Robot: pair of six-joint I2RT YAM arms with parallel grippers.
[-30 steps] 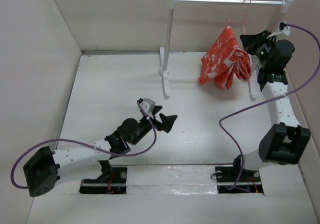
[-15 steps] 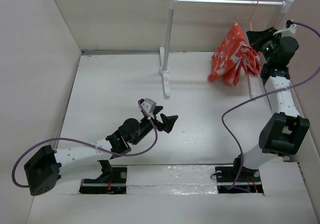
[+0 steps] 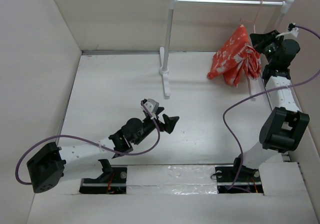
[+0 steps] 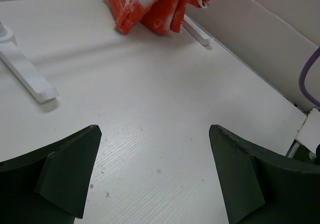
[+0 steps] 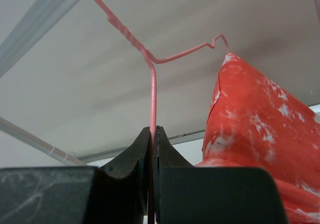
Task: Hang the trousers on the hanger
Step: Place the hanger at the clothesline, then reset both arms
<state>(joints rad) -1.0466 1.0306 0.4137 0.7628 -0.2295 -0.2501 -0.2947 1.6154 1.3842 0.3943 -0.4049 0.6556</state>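
Note:
The orange-red trousers (image 3: 234, 56) with white splotches hang folded over the thin pink hanger (image 3: 256, 14), off the table at the back right. My right gripper (image 3: 261, 40) is shut on the hanger's wire (image 5: 153, 94) just below its twisted neck, with the trousers (image 5: 250, 134) draped to its left. The hook reaches the height of the white rail (image 3: 225, 1) near its right end; I cannot tell whether it rests on it. My left gripper (image 3: 168, 122) hovers open over the table's middle, nothing between its fingers (image 4: 75, 174). The trousers (image 4: 150, 4) show far ahead of it.
The white rail stands on two posts with flat feet (image 3: 165, 81) at the back. One foot (image 4: 25, 74) lies ahead and left of my left gripper. White walls (image 3: 40, 59) close in the table on the left, back and right.
My right gripper has carried the hanger and trousers to the right. The left arm has shifted slightly forward, still open.

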